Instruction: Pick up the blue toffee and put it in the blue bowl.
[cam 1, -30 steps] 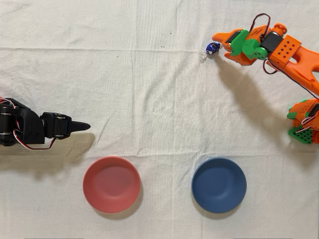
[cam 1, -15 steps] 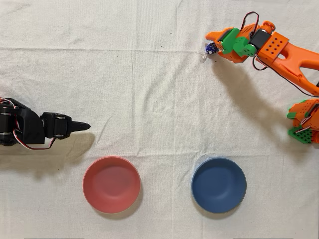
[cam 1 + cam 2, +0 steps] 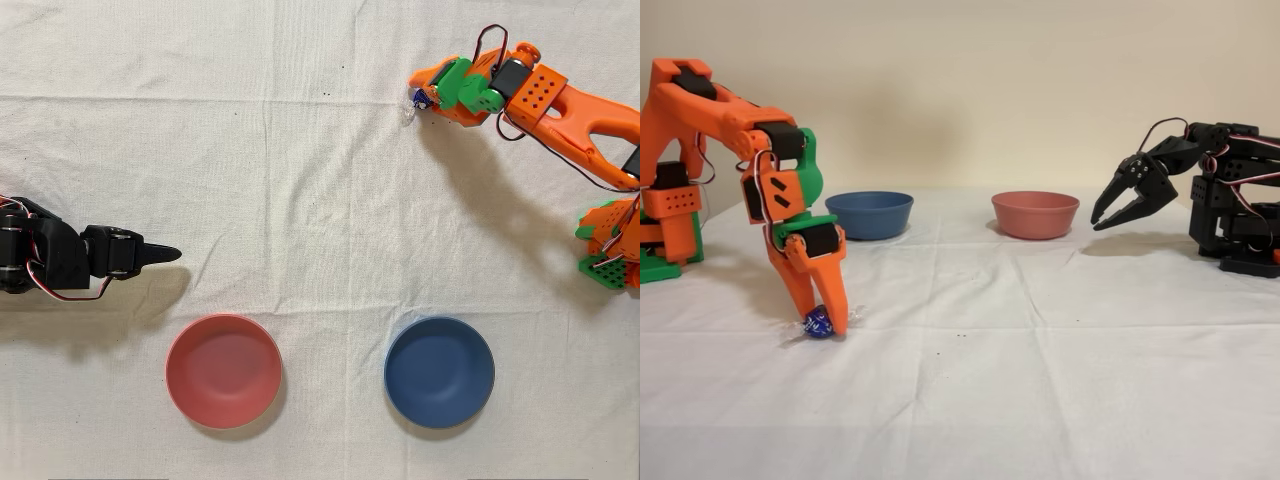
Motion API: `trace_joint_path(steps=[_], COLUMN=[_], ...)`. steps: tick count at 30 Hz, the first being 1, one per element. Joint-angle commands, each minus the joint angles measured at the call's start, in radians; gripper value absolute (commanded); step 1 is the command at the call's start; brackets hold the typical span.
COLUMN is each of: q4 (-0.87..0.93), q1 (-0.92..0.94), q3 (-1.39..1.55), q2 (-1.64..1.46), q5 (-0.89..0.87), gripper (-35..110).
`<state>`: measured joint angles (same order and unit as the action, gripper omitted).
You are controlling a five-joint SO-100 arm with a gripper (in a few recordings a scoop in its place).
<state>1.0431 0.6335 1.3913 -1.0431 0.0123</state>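
The blue toffee [image 3: 818, 322] lies on the white cloth, a small dark-blue foil candy with clear twisted ends. My orange gripper [image 3: 824, 318] points down with its tips at the cloth, one finger on each side of the candy. The jaws look slightly apart around it. In the overhead view the blue toffee [image 3: 420, 97] peeks out at the left of the gripper [image 3: 424, 92] near the top right. The blue bowl [image 3: 439, 372] sits at the bottom right of that view, far from the gripper. In the fixed view the blue bowl [image 3: 869, 214] stands behind the arm.
A pink-red bowl [image 3: 223, 370] sits left of the blue one in the overhead view. The idle black arm [image 3: 70, 262] rests at the left edge, its tip pointing right. My orange arm's base [image 3: 608, 245] stands at the right edge.
My gripper has moved left and down onto the toffee, going from just right of it to straddling it. The toffee has stayed in place.
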Motion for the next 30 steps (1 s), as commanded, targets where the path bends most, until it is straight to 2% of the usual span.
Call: trace_joint_path(steps=[1,10,22,30], q4=[0.021,0.029,0.029,0.031], q1=[-0.008,-0.017,0.005,0.009], q3=[-0.038,-0.046,-0.046,0.043], q2=[-0.018,-0.014,-0.028,-0.143], q5=[0.012,0.026,0.066,0.107], gripper=[24,14,13,13])
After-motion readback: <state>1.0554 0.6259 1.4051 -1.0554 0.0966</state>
